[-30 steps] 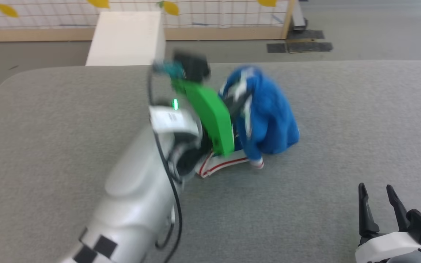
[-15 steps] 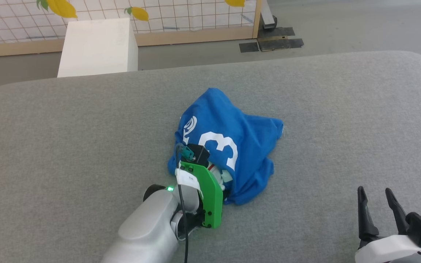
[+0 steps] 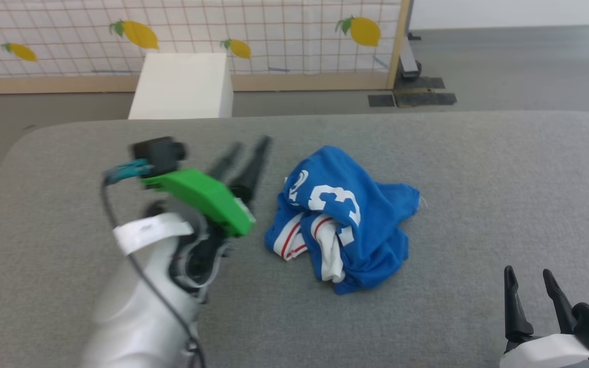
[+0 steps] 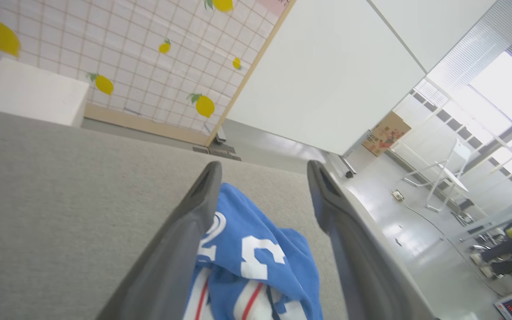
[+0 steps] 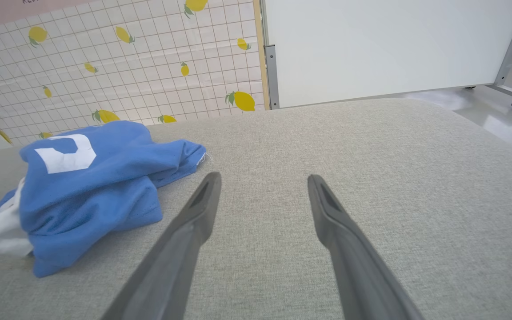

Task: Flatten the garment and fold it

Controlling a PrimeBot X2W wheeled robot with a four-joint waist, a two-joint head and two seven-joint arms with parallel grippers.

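Note:
The garment [image 3: 348,220] lies crumpled in a heap on the grey padded table [image 3: 478,179], royal blue with a white 3 on top and white panels with red stripes at its near left. My left gripper [image 3: 248,145] hovers open just left of the heap, raised off the surface, holding nothing. In the left wrist view its fingers [image 4: 185,231] frame the garment [image 4: 256,262] below them. At the table's near right corner my right gripper [image 3: 529,286] stands open and empty. The right wrist view has the garment [image 5: 87,186] well to the left of that gripper [image 5: 262,178].
A white box [image 3: 182,84] stands on the floor beyond the table's far edge. Behind it runs a lemon-patterned screen [image 3: 197,36] with a wooden frame. Bare grey surface lies on all sides of the heap.
My left gripper has let go of the garment, opened and pulled back to the left. The garment has dropped into a looser heap. The head camera has shifted too.

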